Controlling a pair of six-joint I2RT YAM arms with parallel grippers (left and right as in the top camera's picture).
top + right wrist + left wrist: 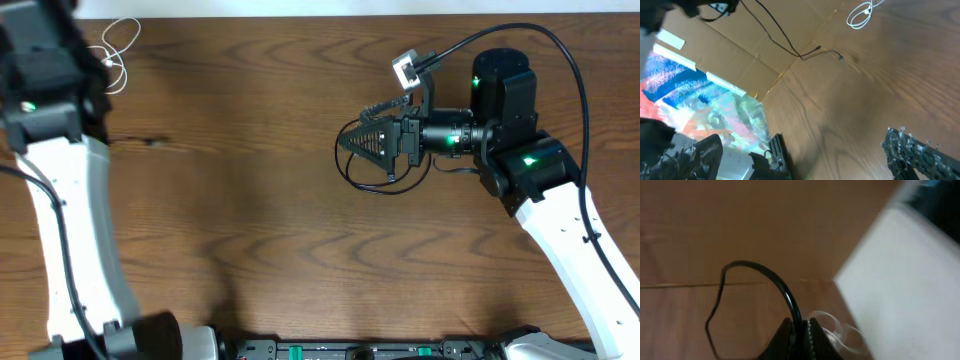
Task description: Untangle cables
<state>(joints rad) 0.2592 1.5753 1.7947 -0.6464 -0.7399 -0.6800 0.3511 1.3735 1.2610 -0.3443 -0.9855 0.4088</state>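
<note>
- Overhead: your right gripper (350, 143) is spread wide above the looped black cable (362, 186) on the table (250, 220). The white cable (120, 48) lies at the far left edge.
- Left wrist: your left gripper (801, 332) is clamped on the second black cable (785, 287).
- Right wrist: fingers (920, 152) apart, white cable far across the table.

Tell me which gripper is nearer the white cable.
Left. The left gripper, shut on a black cable, is high above the table on the white cable's side; the right gripper hangs open far off to its right.
</note>
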